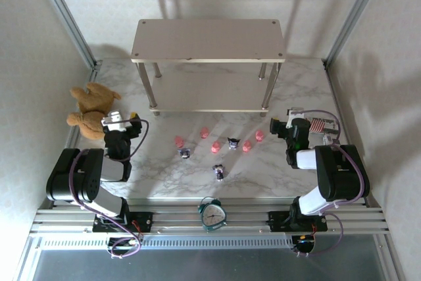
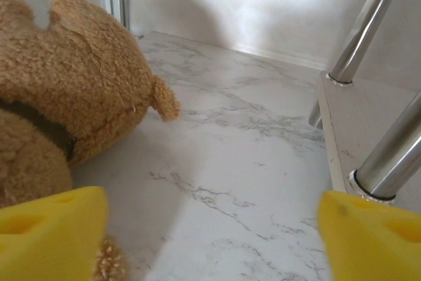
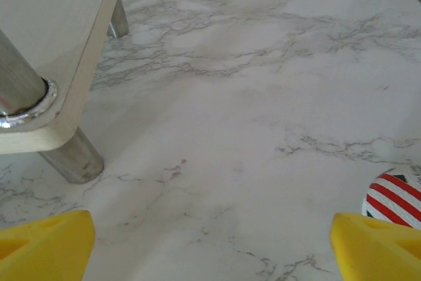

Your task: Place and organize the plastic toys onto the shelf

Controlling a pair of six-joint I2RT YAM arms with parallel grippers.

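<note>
Five pink toys (image 1: 215, 147) and three purple-and-white toys (image 1: 233, 142) lie scattered on the marble table in front of the shelf (image 1: 207, 39), whose two beige boards carry nothing. My left gripper (image 1: 129, 124) moves above the table at the left beside the teddy bear, open, with bare marble between its yellow fingertips (image 2: 52, 235). My right gripper (image 1: 281, 126) moves low at the right, open as well, nothing between its fingertips (image 3: 378, 248). In the left wrist view the shelf's lower board (image 2: 375, 123) shows at the right edge, and in the right one its corner (image 3: 52, 51) shows at the left.
A brown teddy bear (image 1: 91, 110) lies at the left, close to my left gripper (image 2: 72, 90). A teal alarm clock (image 1: 212, 214) stands at the near edge. A red-and-white striped object (image 3: 395, 195) sits by my right gripper (image 1: 320, 125). Metal frame posts rise at both back corners.
</note>
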